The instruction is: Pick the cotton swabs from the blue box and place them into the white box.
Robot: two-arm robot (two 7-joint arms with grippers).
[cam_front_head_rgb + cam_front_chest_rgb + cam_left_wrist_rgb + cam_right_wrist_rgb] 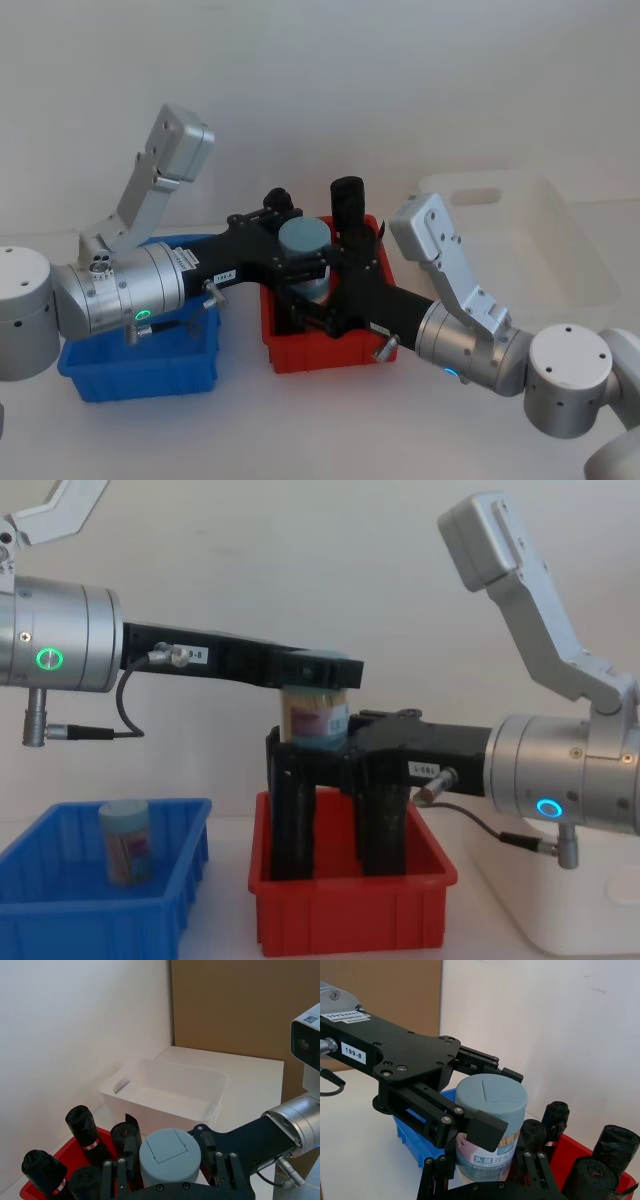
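Chest view shows a jar of cotton swabs (316,720) held in the air above the red bin (350,925), caught in the right gripper. The left gripper (318,672) reaches in from the left and is opening around the top of the jar. In the right wrist view one of its fingers (482,1129) is by the lower edge of the pale blue lid. The right gripper (318,752) comes in from the right, lower down, and is closed on the jar's lower half, flanking the pinkish label. Pale swab sticks show through the clear wall between the two grippers. Tall black rolls (347,198) stand upright in the red bin, beneath and behind the jar. A second jar (127,842) stands upright in the blue box (55,925), which sits just beside the red bin on its left. The white box (565,255) sits on the red bin's right side, close by.
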